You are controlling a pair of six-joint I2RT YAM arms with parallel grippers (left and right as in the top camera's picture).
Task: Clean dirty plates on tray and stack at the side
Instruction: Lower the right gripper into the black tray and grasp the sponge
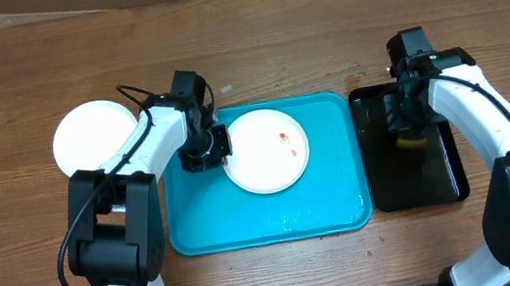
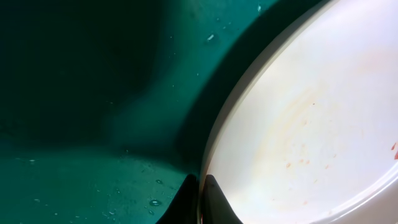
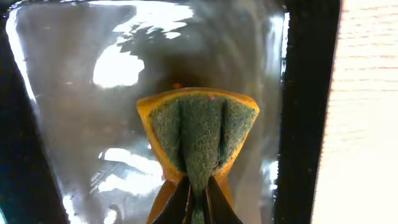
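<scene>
Turquoise plastic is forming the big tray that is sitting mid-way along the wooden counter. A smeared white plate is lying inside the tray, toward its far edge, showing small reddish-brown marks on its face. The left tool is reaching over the tray's left part with its jaws closed down on that plate's left rim. In the left wrist view its fingertips are pinching the rim between them. A second white plate is resting on the counter to the left of the tray, off it. Just right of the tray a narrow black tray is lying, and the right tool is hanging over it, clamped tight on a yellow sponge with a green scouring face. Water droplets are glistening on the turquoise tray's floor.
</scene>
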